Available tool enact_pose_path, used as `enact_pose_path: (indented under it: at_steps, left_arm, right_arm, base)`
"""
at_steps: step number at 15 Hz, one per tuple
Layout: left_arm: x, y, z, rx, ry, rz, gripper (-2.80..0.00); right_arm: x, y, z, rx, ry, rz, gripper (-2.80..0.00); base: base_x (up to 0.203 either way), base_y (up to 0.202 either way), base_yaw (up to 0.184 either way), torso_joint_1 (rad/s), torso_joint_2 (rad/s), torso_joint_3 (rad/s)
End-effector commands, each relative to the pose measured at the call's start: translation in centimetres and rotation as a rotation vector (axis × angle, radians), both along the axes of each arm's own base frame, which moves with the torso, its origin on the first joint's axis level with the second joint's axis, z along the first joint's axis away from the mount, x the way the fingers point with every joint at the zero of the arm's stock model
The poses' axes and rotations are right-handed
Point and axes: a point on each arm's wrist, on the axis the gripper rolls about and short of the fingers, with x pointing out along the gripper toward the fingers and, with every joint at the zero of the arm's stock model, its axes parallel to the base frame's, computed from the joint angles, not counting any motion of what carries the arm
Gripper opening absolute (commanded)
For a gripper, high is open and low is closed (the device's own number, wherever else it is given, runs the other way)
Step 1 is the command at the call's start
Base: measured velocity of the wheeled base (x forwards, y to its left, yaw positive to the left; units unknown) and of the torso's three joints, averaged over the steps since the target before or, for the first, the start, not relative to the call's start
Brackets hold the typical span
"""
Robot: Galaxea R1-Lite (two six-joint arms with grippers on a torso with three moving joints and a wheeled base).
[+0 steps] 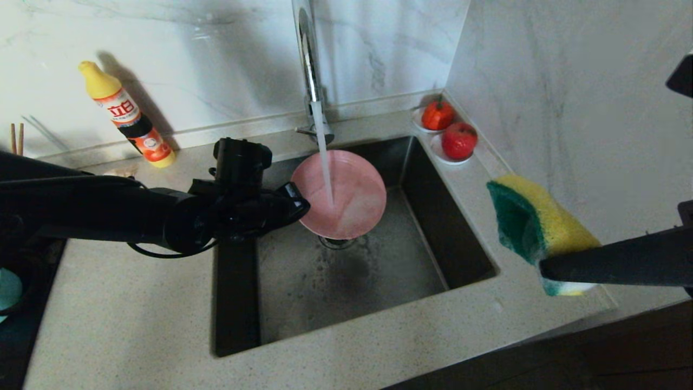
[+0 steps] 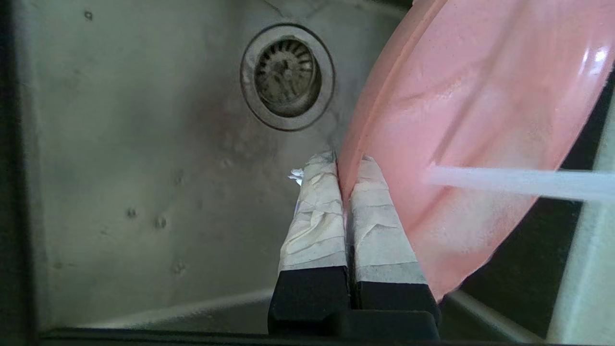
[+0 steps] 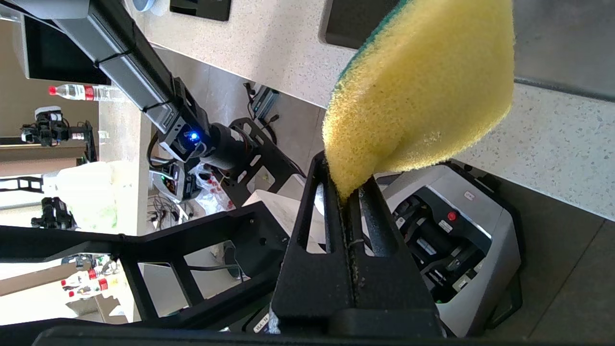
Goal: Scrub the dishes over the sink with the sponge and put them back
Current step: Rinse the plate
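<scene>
Head view: left pincer [image 1: 300, 203] tilts plate [image 1: 346, 197] over sink [image 1: 352, 281].

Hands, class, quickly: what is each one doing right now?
Left hand: shut on the pink plate, under the tap stream.
Right hand: shut on the sponge.

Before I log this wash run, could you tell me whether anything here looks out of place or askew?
No, nothing looks out of place: the left gripper holds the pink plate by its rim under the running tap, and the right gripper pinches the sponge beside the sink.
</scene>
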Motion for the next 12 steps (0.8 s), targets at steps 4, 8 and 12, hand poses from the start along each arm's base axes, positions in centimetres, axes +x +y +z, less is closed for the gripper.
enact_pose_path:
  at_steps: [4,8,12]
  left_arm:
    - [-1.6,0.2,-0.2,-0.011,0.102,-0.083,-2.80]
    - [-3.6,1.1,0.5,0.025,0.185,-0.094,-2.80]
    - [-5.5,2.6,1.3,0.165,0.200,-0.064,-2.80]
  right_arm:
    - [0.1,0.1,-0.2,-0.008,0.011,0.001,-2.80]
    - [0.1,0.0,-0.2,-0.007,0.010,-0.001,-2.80]
    - [0.0,0.0,-0.6,-0.015,0.025,-0.005,-2.80]
  base:
    - [0.000,0.000,0.000,0.000,0.00,0.000]
    - [0.000,0.000,0.000,0.000,0.00,0.000]
    - [0.000,0.000,0.000,0.000,0.00,0.000]
